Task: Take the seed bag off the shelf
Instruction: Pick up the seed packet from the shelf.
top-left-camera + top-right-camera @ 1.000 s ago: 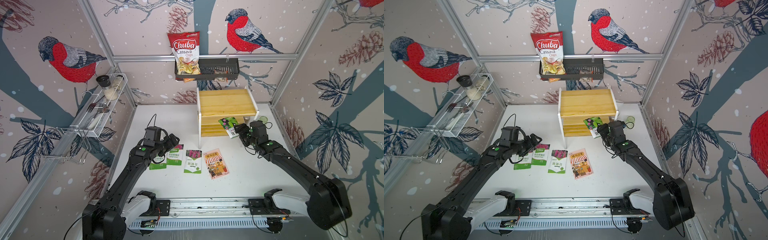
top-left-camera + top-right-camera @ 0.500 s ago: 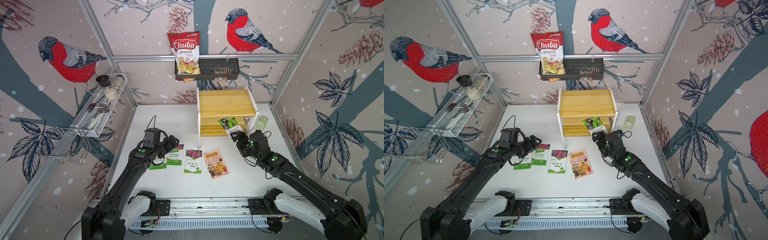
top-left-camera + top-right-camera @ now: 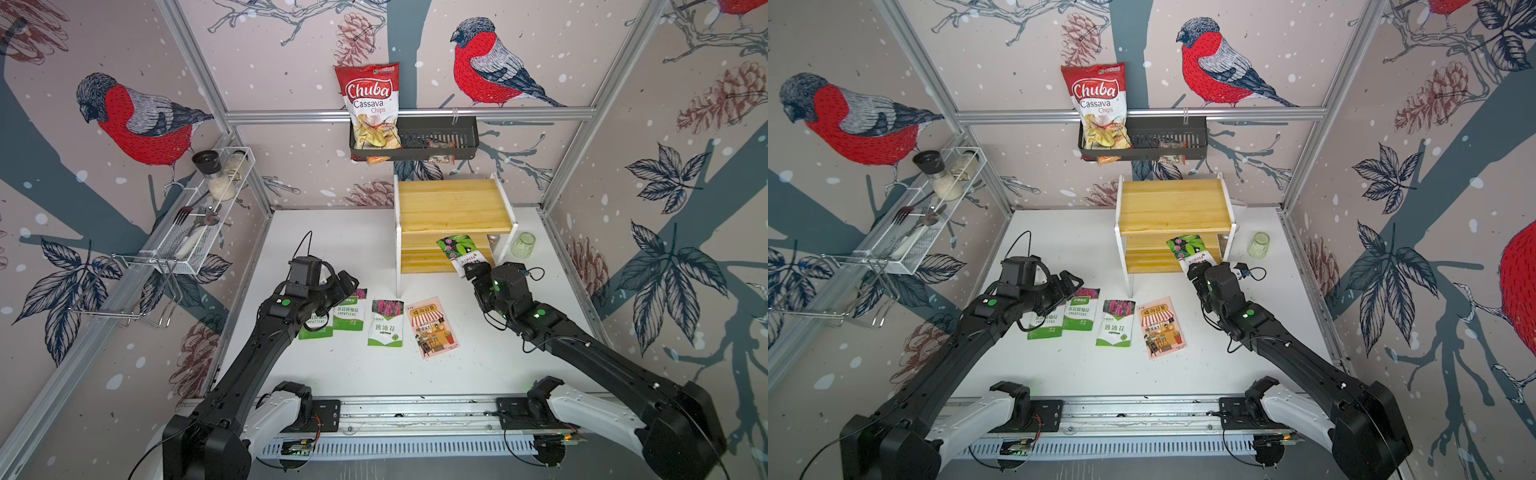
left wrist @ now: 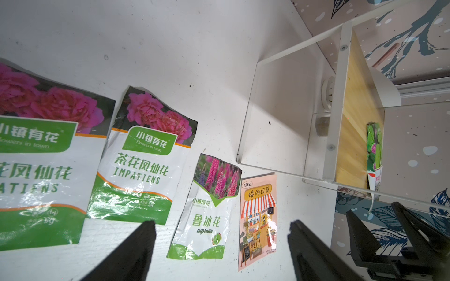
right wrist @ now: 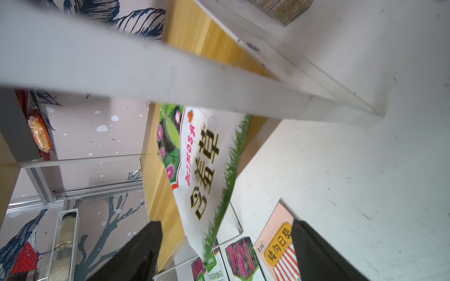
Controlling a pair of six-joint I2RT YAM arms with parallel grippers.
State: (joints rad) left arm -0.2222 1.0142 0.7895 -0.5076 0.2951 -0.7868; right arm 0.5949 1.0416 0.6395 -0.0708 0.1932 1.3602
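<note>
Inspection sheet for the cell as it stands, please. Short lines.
Surface: white tabletop, a few dark specks.
Job's things: seed bag on the shelf, lower tier, one end overhanging the front edge.
Clutter: four seed packets in a row on the table before the shelf; glass jar beside a shelf leg.
Grippers: left gripper open over the packets, holding nothing; right gripper open, the bag's overhanging end between its jaws, not gripped.
Cables: left wrist cable and right wrist cable loop free of the shelf.
Surroundings: black basket with chips bag on the back wall; wire rack with shakers and cutlery.
</note>
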